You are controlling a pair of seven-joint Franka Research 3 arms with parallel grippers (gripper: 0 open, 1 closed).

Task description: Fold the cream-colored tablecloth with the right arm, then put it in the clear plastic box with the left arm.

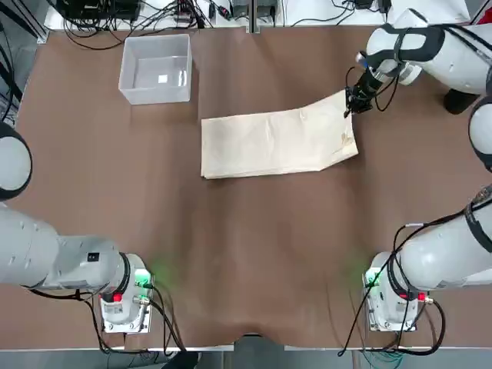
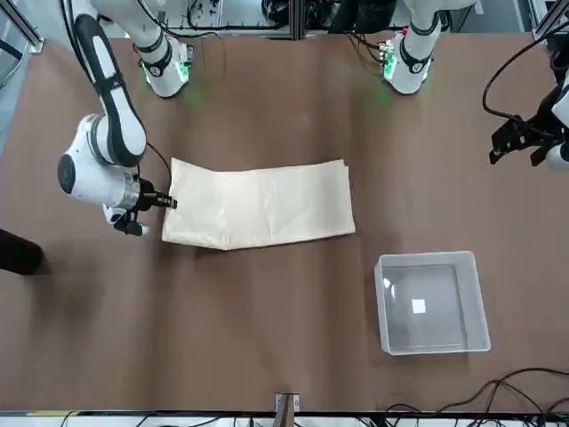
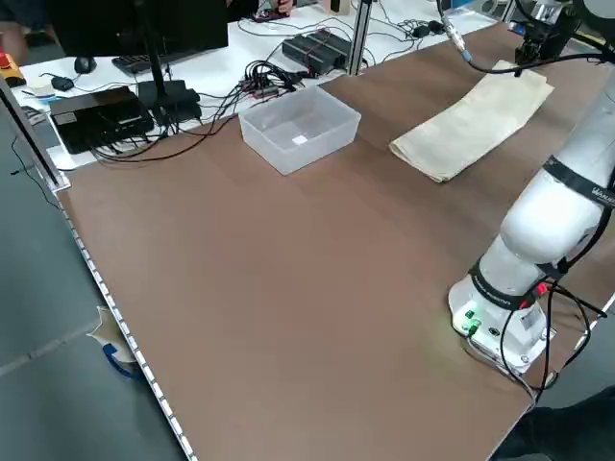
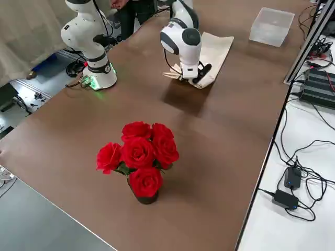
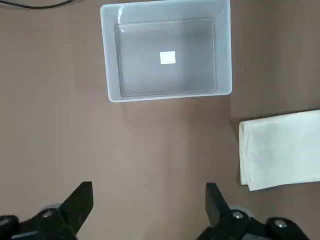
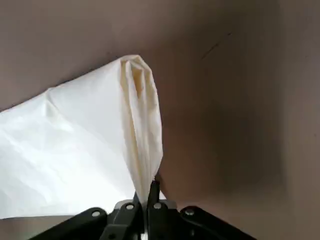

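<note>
Cream-colored tablecloth (image 1: 269,146): folded in layers into a long strip, lying on the brown table (image 1: 254,254) across its far half, between the clear plastic box and the right arm's side
Cloth's right end: drawn into narrow upright folds that run into the right gripper, with loose layers and creases showing there
Cloth's left end: flat and square-cornered, layered edges showing, apart from the box
Right gripper (image 6: 146,192): pressed together on the cloth, pinching the layers at the right short end, low over the table
Right arm (image 2: 120,133): reaches out past the cloth's right end and bends back down to it
Clear plastic box (image 1: 156,71): upright on the table, far left from the robot's side, farther out than the cloth, a small pale square showing on its floor
Left gripper (image 5: 149,188): fingers spread wide, nothing between them, above the table on the robot's left, nearer the robot than the box and well apart from the cloth
Left arm (image 1: 61,250): its base stands at the near edge, the arm going out to the left
Roses (image 4: 138,154): a red bunch in a dark pot (image 4: 146,197), on the table at the robot's right
Beyond the far edge: a white desk (image 3: 216,72) with a black monitor (image 3: 135,24) and tangled black cables (image 3: 255,77)
Person (image 4: 137,13): partly in view behind the robot's side of the table, in dark clothing
</note>
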